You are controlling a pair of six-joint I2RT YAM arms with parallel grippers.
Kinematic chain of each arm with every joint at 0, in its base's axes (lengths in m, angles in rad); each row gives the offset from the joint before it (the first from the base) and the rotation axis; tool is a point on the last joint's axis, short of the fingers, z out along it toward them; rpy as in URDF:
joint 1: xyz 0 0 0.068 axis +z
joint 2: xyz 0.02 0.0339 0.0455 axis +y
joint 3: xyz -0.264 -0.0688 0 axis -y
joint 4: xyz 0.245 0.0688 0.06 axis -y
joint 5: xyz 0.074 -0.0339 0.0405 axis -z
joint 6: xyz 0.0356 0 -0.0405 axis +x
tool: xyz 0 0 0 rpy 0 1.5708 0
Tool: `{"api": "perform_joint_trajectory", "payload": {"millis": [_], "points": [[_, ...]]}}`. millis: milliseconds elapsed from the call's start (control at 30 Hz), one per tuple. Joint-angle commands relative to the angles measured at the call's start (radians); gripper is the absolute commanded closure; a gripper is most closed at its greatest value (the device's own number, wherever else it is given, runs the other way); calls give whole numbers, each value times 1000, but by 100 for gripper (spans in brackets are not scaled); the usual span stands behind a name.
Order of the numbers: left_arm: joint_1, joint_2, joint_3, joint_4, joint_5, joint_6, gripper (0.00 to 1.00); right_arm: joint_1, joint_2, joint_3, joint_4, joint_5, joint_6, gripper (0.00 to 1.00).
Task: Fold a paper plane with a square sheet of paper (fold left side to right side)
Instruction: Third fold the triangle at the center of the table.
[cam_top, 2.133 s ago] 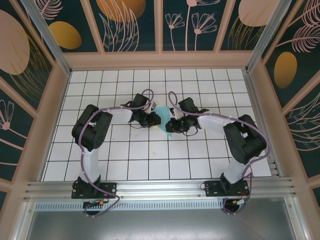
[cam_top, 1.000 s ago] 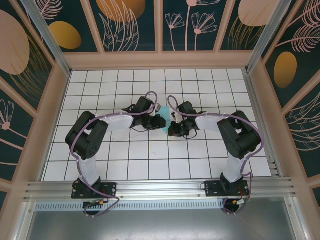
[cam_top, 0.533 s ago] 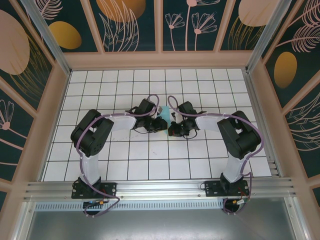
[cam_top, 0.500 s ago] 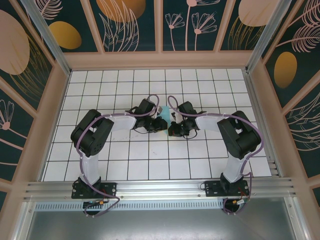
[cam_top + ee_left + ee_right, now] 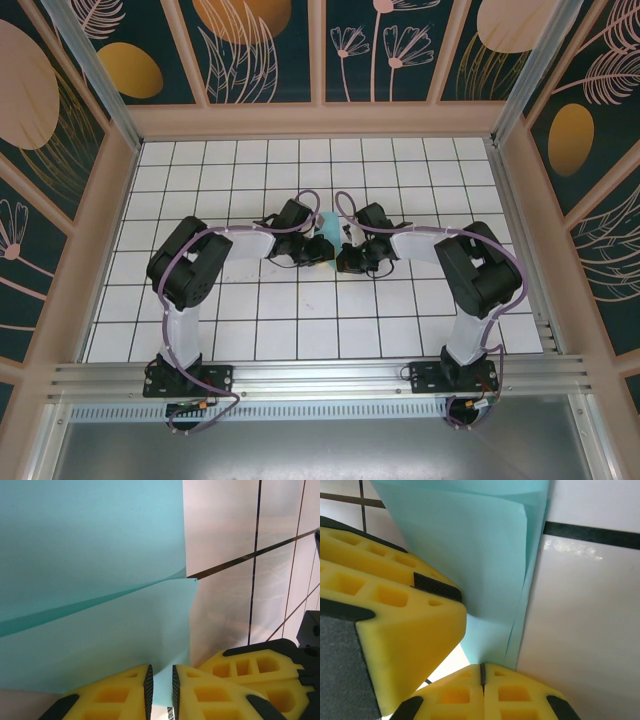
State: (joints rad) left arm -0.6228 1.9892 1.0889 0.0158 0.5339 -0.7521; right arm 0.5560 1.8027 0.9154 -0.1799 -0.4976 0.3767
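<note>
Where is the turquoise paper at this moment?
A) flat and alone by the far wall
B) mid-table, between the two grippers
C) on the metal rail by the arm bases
B: the turquoise paper sits mid-table, with the left gripper and the right gripper both at its edges.

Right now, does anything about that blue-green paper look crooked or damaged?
Slightly. The paper is folded unevenly: in the right wrist view one layer's long edge peeks out past the layer above it. In the left wrist view the top flap seems to bow up rather than lie flat. No tears show.
</note>
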Motion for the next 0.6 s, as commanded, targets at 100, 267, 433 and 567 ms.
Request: {"api": "perform_joint_trajectory", "payload": {"millis": [100,267,433,567], "points": [[74,55,53,-128,-174,102,78,4,64,-38,-160,205,-1,100],[108,77,115,-186,-234,146,77,5,64,-41,-169,220,-1,100],[141,90,117,-200,-268,167,76,5,55,-55,-151,207,2,100],[169,104,121,-206,-275,188,75,6,53,-64,-141,196,-1,100]]}}
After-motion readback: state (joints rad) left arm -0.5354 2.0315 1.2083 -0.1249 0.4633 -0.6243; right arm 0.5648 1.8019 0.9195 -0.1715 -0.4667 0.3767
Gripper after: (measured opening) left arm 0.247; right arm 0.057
